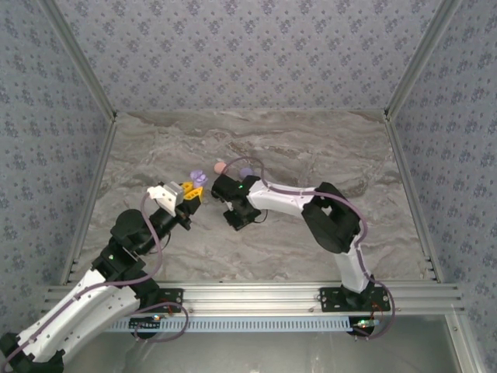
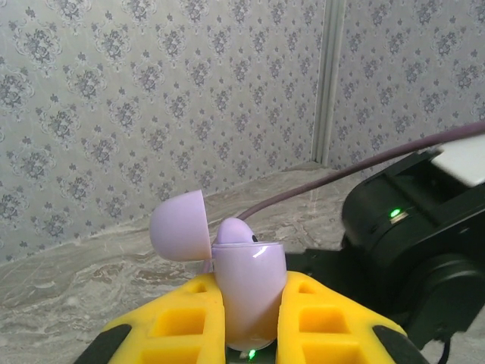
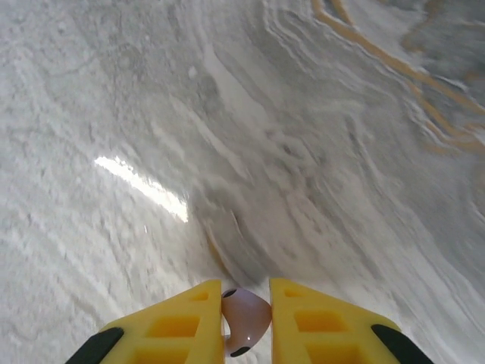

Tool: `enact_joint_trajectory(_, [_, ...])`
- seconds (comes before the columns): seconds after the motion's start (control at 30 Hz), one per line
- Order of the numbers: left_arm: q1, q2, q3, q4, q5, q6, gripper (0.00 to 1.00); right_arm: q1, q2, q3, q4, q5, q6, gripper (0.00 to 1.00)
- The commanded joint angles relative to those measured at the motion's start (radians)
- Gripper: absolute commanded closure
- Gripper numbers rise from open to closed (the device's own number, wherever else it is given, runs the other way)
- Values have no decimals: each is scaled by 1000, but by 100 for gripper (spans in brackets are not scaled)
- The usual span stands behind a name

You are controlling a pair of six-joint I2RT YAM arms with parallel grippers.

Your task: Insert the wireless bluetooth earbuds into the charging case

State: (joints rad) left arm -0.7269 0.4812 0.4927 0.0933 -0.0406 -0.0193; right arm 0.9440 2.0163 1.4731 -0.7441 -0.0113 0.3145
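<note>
My left gripper (image 2: 251, 280) is shut on the lavender charging case (image 2: 250, 299), which stands upright between the yellow fingers (image 2: 182, 322). Its lid (image 2: 179, 226) is flipped open to the left. A lavender earbud (image 2: 233, 231) sits in the case mouth. In the top view this gripper (image 1: 192, 191) holds the case (image 1: 198, 178) above the table's middle. My right gripper (image 3: 247, 294) is shut on a small pale pink earbud (image 3: 244, 322) with dark tips, above bare marble. The right wrist (image 1: 235, 194) hovers just right of the case.
A pink round piece (image 1: 220, 166) and a lavender round piece (image 1: 246, 172) lie on the marble table (image 1: 311, 148) behind the right wrist. Patterned walls and metal rails (image 1: 93, 210) close in the table. The right arm's black body (image 2: 413, 227) stands close to the case.
</note>
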Motion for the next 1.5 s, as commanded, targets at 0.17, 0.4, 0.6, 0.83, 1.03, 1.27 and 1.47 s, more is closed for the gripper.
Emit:
enact_joint_trajectory(0.17, [-5,104,-9,168,102,-44,100,-93,-389,-128,104,-10,-107,81])
enact_joint_trajectory(0.4, [-4,249,48,286,274,-86,100,-152,-724,-220,215,-52,-290,81])
enact_joint_trajectory(0.6, [-4,346,76,402,406,-128,100,-157,-935,-270,318,-97,-404,81])
enact_joint_trajectory(0.83, [-5,424,105,526,541,-191,100,-118,-1013,-272,400,-151,-477,81])
enact_joint_trajectory(1.03, [-6,460,114,581,576,-227,100,-82,-992,-272,450,-136,-509,80])
enact_joint_trajectory(1.27, [-6,480,124,589,591,-235,100,-76,-948,-258,463,-127,-521,80])
enact_joint_trajectory(1.47, [-6,488,126,588,590,-234,100,-76,-922,-246,449,-120,-531,80])
